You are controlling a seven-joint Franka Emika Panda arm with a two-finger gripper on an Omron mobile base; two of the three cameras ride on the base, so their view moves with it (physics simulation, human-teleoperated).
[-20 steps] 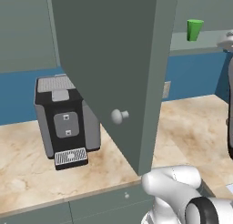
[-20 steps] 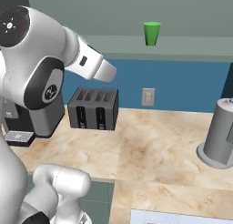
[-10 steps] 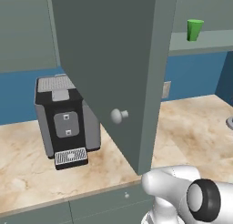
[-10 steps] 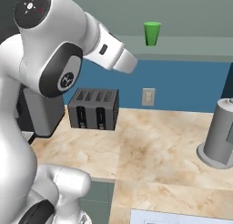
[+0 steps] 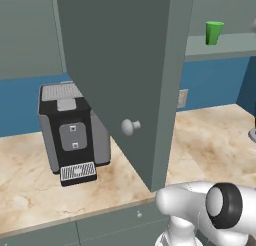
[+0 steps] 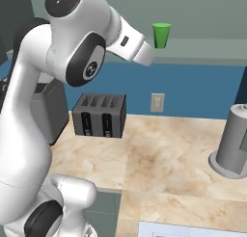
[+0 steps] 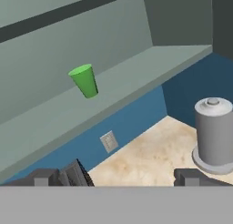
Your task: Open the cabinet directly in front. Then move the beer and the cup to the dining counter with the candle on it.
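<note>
With the cabinet (image 5: 125, 75) door swung out over the worktop (image 6: 159, 154), the first step looks done, and the cup (image 7: 84, 81) stands alone on the bare lower shelf (image 7: 136, 82) inside; I cannot see the beer from here. The claw (image 7: 116, 177) points forward and somewhat down toward that shelf with its jaws spread wide and nothing between them, well short of the cup.

The likeliest slip is a push instead of a grasp. The cup is light and tapered, so a finger arriving off-centre could tip it or nudge it toward the back wall. A low approach could also catch the shelf's front lip.

Room is fair. The shelf is open on both sides of the cup, but the ceiling of the compartment sits not far above its rim, so a level entry from the front suits better than a drop from above. The open door hangs left of the arm (image 6: 72, 53), and the toaster (image 6: 100, 115) and grey canister (image 6: 236, 139) sit below the path out.
</note>
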